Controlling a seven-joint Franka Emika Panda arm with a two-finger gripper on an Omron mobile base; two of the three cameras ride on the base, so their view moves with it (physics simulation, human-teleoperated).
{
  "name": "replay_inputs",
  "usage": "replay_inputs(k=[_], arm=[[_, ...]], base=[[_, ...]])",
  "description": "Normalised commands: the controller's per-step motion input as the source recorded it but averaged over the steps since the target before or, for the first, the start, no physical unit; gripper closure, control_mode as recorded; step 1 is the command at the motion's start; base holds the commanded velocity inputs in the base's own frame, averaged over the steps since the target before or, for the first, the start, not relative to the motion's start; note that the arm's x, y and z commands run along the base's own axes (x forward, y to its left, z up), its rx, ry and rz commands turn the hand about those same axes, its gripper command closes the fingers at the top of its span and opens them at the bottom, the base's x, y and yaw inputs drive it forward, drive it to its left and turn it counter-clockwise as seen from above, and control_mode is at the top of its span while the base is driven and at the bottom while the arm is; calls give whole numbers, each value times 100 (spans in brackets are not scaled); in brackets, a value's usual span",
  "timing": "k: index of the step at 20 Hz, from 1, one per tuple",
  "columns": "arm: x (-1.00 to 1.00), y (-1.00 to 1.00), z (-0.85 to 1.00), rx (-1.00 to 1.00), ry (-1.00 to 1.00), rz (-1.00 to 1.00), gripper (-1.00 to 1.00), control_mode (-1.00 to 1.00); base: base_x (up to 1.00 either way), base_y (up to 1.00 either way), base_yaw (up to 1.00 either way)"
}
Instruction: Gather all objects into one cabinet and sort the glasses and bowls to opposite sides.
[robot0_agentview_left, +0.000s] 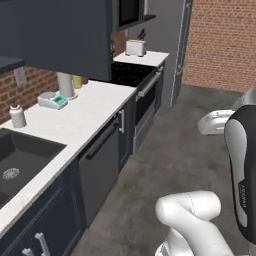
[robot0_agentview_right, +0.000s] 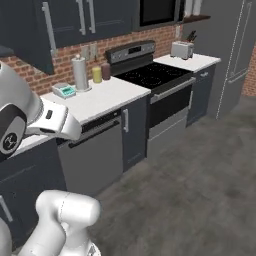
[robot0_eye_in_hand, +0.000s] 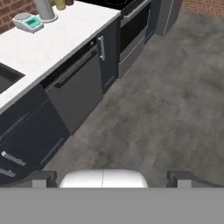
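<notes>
The glasses and the bowls are out of view. Dark navy wall cabinets (robot0_agentview_right: 65, 20) hang above the counter with one door at the left open, and long grey bar handles (robot0_agentview_right: 48, 27) run down them. The same open door shows in the left base view. My gripper (robot0_eye_in_hand: 112, 179) is open, its two dark fingertips (robot0_eye_in_hand: 43, 178) far apart with nothing between them. It looks down over the grey floor in front of the lower cabinets.
A white counter (robot0_agentview_left: 75, 120) carries a sink (robot0_agentview_left: 20, 155), a small bottle (robot0_agentview_left: 17, 116), a kitchen scale (robot0_agentview_left: 53, 100) and a paper towel roll (robot0_agentview_left: 65, 84). Beyond are the stove (robot0_agentview_right: 150, 75), a toaster (robot0_agentview_right: 182, 49) and the fridge (robot0_agentview_right: 235, 55). A dishwasher front (robot0_eye_in_hand: 76, 87) faces open floor.
</notes>
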Motion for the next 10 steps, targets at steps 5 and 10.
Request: replay_inputs(k=[5, 10], arm=[[0, 0, 0, 0, 0, 0, -100, 100], [0, 0, 0, 0, 0, 0, -100, 100]], base=[[0, -25, -61], [1, -21, -56]])
